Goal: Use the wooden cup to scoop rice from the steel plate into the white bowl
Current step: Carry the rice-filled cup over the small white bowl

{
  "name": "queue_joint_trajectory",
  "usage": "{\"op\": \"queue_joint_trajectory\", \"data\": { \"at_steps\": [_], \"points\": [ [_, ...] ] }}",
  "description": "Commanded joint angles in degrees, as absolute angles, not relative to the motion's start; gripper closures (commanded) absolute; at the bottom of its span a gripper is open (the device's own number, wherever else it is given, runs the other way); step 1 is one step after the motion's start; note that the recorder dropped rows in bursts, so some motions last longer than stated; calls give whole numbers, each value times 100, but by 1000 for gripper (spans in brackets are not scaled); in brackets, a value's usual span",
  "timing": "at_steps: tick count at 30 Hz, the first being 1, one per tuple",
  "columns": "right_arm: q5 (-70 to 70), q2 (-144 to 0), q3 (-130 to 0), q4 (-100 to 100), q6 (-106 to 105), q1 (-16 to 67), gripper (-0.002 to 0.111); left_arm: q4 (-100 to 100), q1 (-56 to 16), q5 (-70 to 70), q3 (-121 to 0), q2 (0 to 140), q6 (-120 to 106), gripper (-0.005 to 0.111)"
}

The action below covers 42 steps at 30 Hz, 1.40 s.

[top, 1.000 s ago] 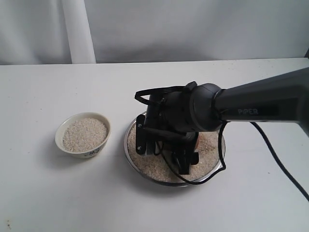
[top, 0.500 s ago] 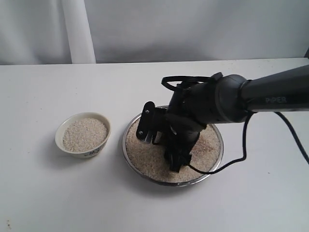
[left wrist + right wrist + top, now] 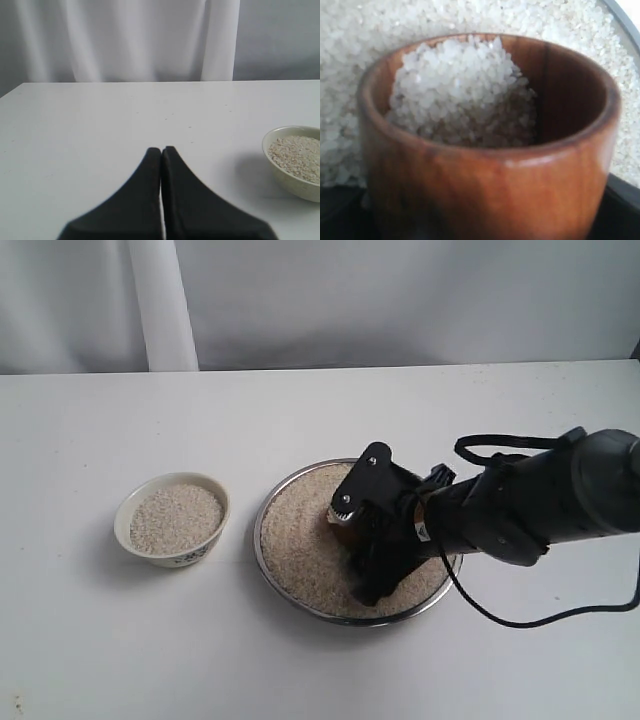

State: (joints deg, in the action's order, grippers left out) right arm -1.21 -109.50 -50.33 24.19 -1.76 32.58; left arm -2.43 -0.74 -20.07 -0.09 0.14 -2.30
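Observation:
The steel plate (image 3: 262, 540) lies at the table's middle, spread with rice (image 3: 300, 530). My right gripper (image 3: 365, 536) is low over the plate's right half, shut on the wooden cup (image 3: 343, 528), of which only a brown sliver shows there. In the right wrist view the wooden cup (image 3: 520, 195) is tilted and partly filled with a heap of rice (image 3: 460, 95), with the plate's rice (image 3: 370, 30) behind it. The white bowl (image 3: 190, 556) stands left of the plate, filled with rice. My left gripper (image 3: 161, 150) is shut and empty above bare table, the white bowl (image 3: 295, 186) off to one side.
A black cable (image 3: 560, 618) trails from the right arm across the table on the right. A white curtain (image 3: 160, 300) hangs behind the table's far edge.
The right arm has swung down and to the right, uncovering the plate's left half. The gripper has turned and drawn the cup through the rice. The bowl has not moved.

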Motion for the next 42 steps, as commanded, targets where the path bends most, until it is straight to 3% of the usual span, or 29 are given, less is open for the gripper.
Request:
{"op": "queue_joint_trajectory", "data": {
  "at_steps": [1,17,27,42],
  "points": [
    [-474,-10480,-5012,2316,-202,3257,108,-240,-89,-1974,0,0,-208,107],
    [-474,-9497,-5244,2316,-186,3329,108,-240,-89,-1974,0,0,-208,107],
    [1466,-10179,-7231,2397,-348,4146,108,-240,-89,-1974,0,0,-208,107],
    [4256,-12382,-10659,3751,-496,5270,108,-240,-89,-1974,0,0,-208,107]
  ]
}}
